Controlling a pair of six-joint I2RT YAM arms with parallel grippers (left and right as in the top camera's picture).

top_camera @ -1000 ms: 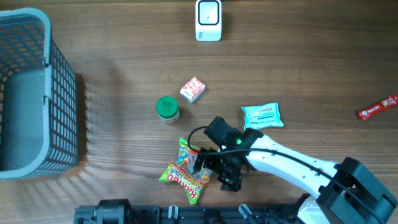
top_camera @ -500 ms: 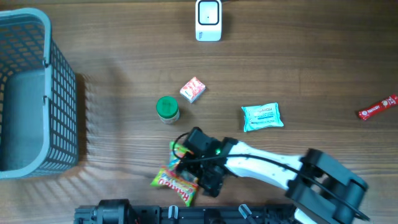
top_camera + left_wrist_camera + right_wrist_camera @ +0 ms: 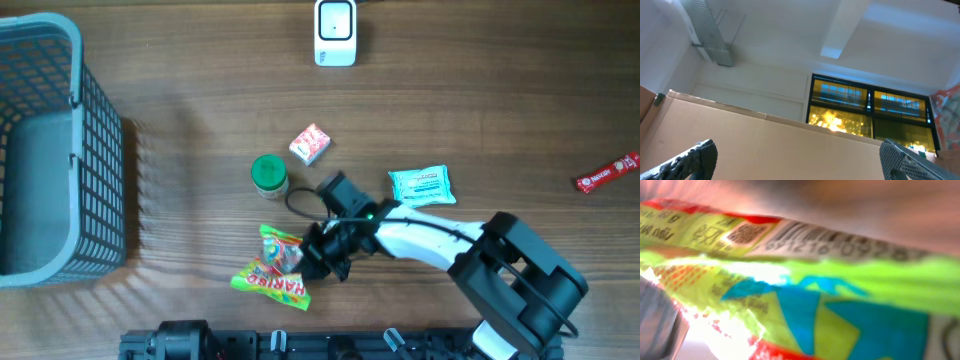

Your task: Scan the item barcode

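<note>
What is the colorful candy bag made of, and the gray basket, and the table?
The candy bag looks like thin glossy plastic film: it crinkles, shines, and carries a printed barcode in the right wrist view. The basket looks like matte gray molded plastic, judging by its even grid walls. The table shows brown wood grain; real wood or laminate cannot be told.

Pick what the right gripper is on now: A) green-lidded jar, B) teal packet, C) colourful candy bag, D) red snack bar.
C: in the overhead view the right gripper sits closed at the edge of the candy bag, and the right wrist view is filled with its wrapper and barcode.
</note>
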